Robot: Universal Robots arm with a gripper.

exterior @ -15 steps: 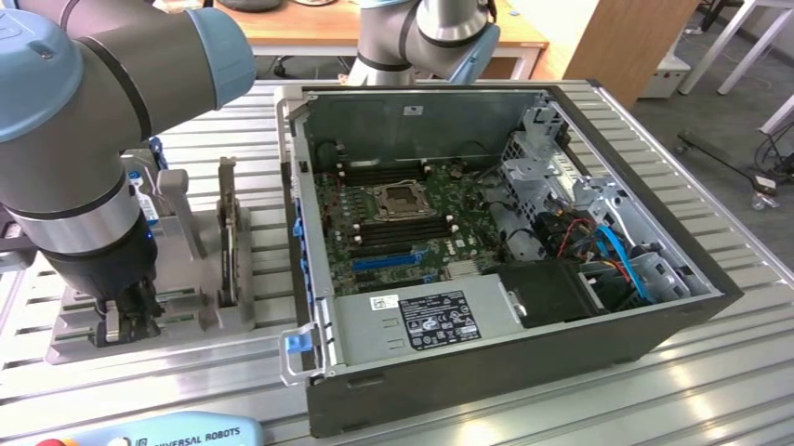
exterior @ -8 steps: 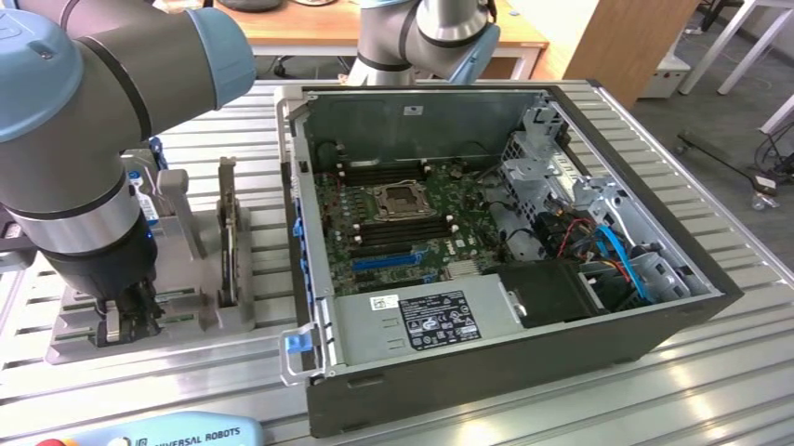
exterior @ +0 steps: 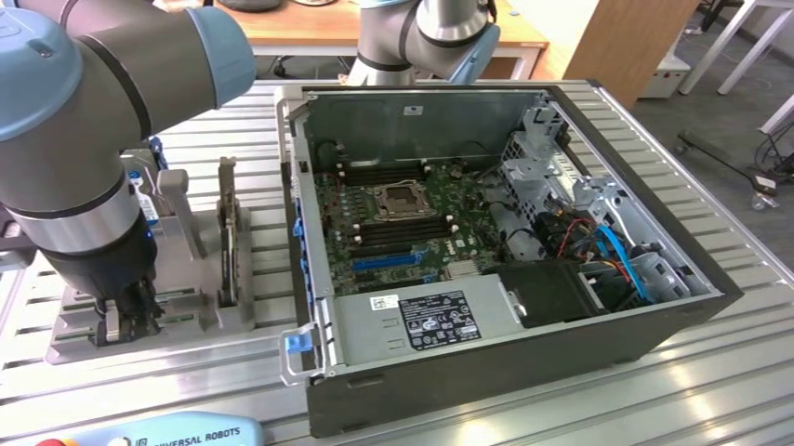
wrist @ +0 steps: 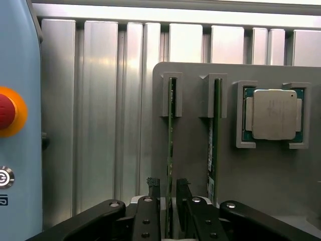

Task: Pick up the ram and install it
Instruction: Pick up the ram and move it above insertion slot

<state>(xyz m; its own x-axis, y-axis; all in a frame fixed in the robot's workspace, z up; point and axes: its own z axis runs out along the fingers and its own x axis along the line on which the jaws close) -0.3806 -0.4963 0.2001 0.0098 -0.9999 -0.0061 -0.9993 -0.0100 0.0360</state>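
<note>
The ram is a thin green stick standing on edge in a slot of the grey holder plate. A second green stick stands in the neighbouring slot. My gripper straddles the middle of the first stick. One black fingertip is on each side, and a narrow gap shows between finger and board. In the exterior view the gripper is low over the holder, at that view's left.
A square silver processor lies in a pocket of the holder. A dark expansion card stands upright beside it. The open computer case shows its motherboard with dark memory slots. A blue teach pendant lies near the table's front edge.
</note>
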